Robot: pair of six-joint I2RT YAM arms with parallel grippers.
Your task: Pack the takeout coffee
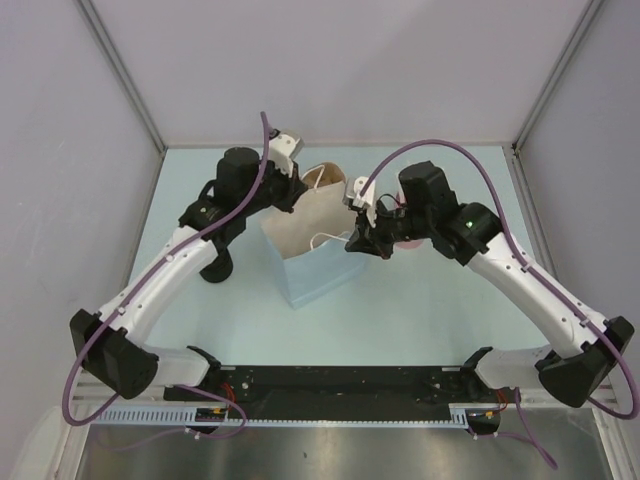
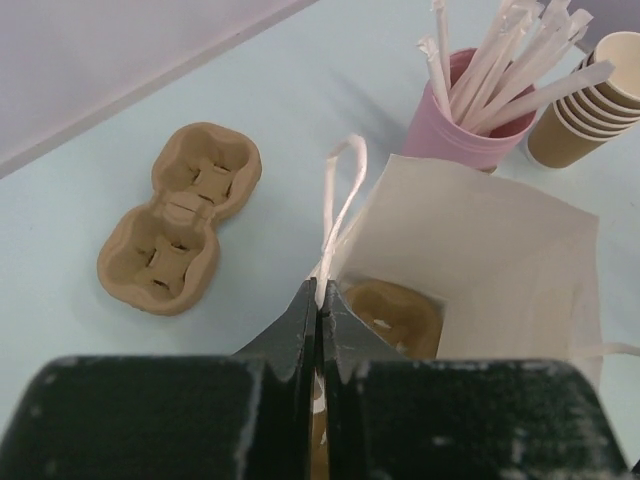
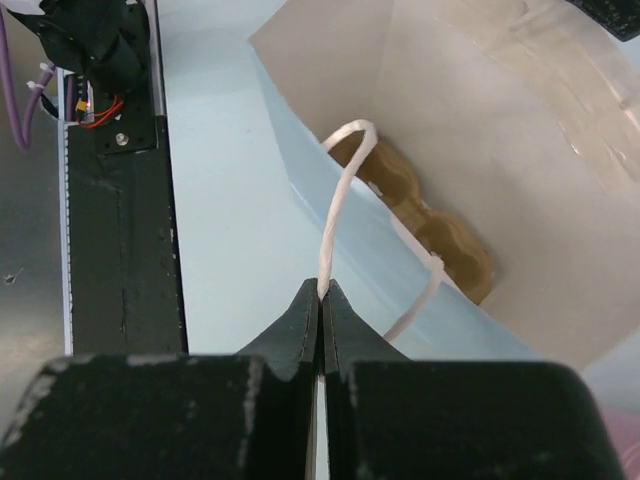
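Observation:
A paper bag (image 1: 318, 272), light blue outside and pale inside, stands open at mid table. My left gripper (image 1: 300, 192) is shut on the bag's far rim and white cord handle (image 2: 338, 190). My right gripper (image 1: 353, 241) is shut on the near white cord handle (image 3: 335, 205). A tan pulp cup carrier lies on the bag's bottom in the left wrist view (image 2: 395, 312) and in the right wrist view (image 3: 440, 240). The single kraft cup and its black lid do not show in any view.
A second pulp carrier (image 2: 180, 230) lies on the table behind the bag. A pink cup of white straws (image 2: 450, 135) and a stack of nested tan cups (image 2: 590, 115) stand right of the bag. Grey walls close off the table's sides and back.

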